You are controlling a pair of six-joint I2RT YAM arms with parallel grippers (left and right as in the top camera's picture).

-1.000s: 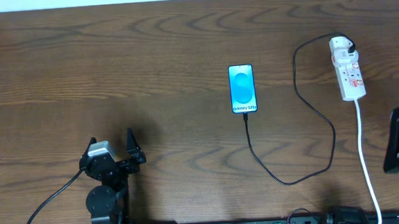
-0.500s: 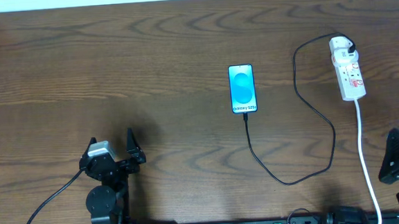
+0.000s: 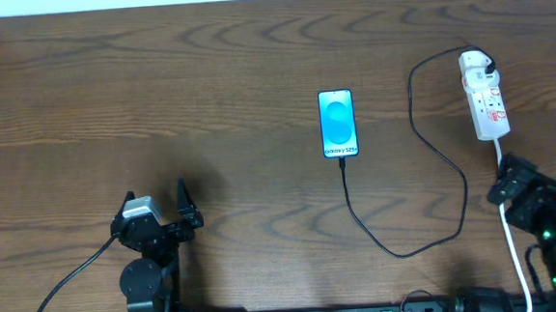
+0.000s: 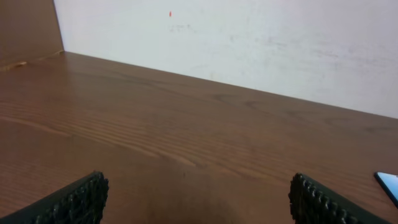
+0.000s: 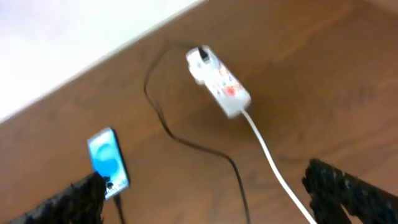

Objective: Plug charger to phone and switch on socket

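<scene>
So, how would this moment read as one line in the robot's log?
charger cable: tip at phone, adapter in power strip | left gripper: open, empty | right gripper: open, empty

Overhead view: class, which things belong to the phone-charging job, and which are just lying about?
Job: phone, charger, socket with its white cord.
Lying about: black arm cable at the near left.

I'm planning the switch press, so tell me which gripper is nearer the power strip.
Right. The right gripper hovers just short of the cord end of the power strip; the left gripper is far across the table, beyond the phone.
</scene>
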